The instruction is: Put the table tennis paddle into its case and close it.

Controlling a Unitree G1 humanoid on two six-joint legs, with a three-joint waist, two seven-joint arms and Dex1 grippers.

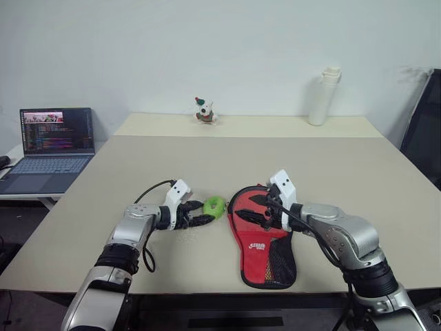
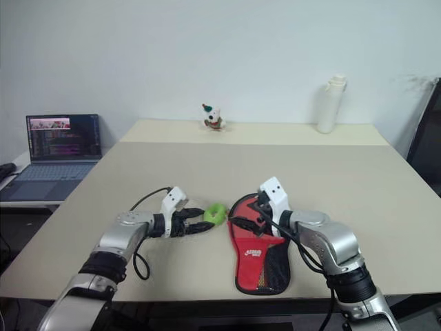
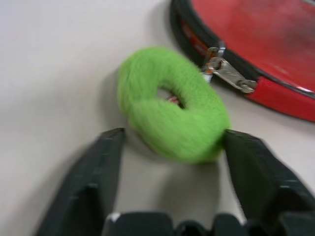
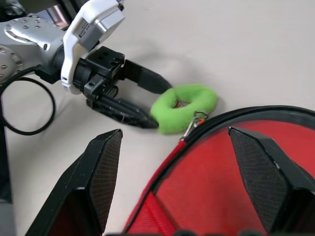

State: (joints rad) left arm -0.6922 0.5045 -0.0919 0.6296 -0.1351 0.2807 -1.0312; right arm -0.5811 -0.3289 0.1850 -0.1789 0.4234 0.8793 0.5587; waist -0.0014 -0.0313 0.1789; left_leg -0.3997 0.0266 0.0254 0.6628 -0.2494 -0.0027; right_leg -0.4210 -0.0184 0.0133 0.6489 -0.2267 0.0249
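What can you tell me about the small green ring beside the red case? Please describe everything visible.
The green ring is a small loop of fuzzy, bright green fabric with a small hole in its middle. It lies flat on the beige table, just beside the round end of the case. A small metal zipper pull links it to the case's black zipper rim. The left gripper has its two black fingers on either side of the ring, one finger touching the fuzz, not yet squeezing it.

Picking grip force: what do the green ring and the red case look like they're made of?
The green ring looks like soft fuzzy plush, its edge blurred by fibres. The case seems to be smooth, shiny plastic on its round part, with red fabric and black mesh below, and a metal zipper pull, which glints.
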